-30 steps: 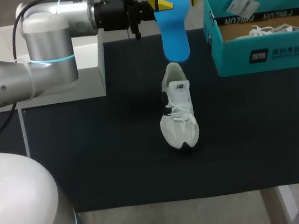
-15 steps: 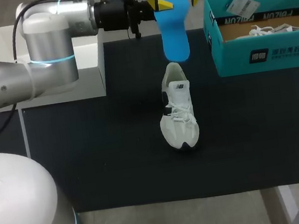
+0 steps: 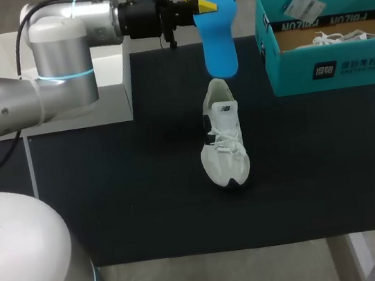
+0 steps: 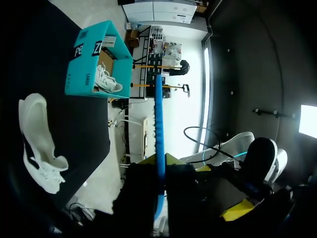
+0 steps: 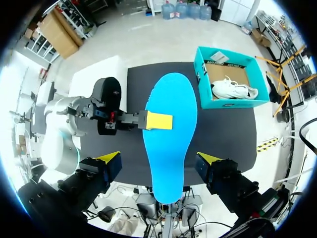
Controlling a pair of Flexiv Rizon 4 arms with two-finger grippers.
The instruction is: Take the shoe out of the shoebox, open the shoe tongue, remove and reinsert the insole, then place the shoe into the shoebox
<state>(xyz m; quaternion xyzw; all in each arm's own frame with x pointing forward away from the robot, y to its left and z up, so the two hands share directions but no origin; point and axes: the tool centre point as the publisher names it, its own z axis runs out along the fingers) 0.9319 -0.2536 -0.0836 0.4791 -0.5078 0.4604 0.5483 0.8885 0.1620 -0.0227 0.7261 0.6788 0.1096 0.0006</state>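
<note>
Black mat (image 3: 111,193) covers the table, and the white shoe (image 3: 223,139) lies at its middle, apart from both arms. The teal shoebox (image 3: 334,64) sits at the far right corner with a second shoe (image 3: 340,36) inside.

The blue insole (image 3: 218,38) is up in the air over the far edge. My left gripper (image 3: 203,4) is pinching it by one long side. My right gripper (image 5: 159,159) straddles it with fingers spread wide, touching nothing.

I judge the insole to be light, thin foam, bendy enough to sag or twist. I'd pinch the free long edge, near the wide end. The shoe looks light and soft-sided, so I'd brace its collar.
</note>
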